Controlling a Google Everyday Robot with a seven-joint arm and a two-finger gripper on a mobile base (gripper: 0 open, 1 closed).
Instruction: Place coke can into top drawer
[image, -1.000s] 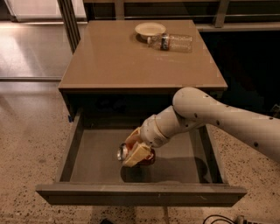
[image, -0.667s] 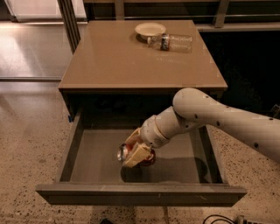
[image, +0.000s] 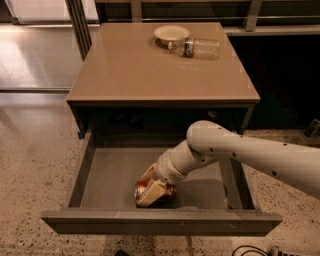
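Note:
The top drawer (image: 105, 175) is pulled fully open below the brown cabinet top. The coke can (image: 167, 192), red-orange with a silver end facing left, lies on its side low over the drawer's grey floor near the front panel. My gripper (image: 151, 186) reaches down into the drawer from the right on a white arm. Its pale fingers (image: 151, 192) are closed around the can.
On the cabinet top (image: 150, 75) at the back stand a shallow cream bowl (image: 171, 33) and a clear plastic bottle (image: 197, 47) lying on its side. The drawer's front panel (image: 160, 222) is just in front of the can. Speckled floor surrounds the cabinet.

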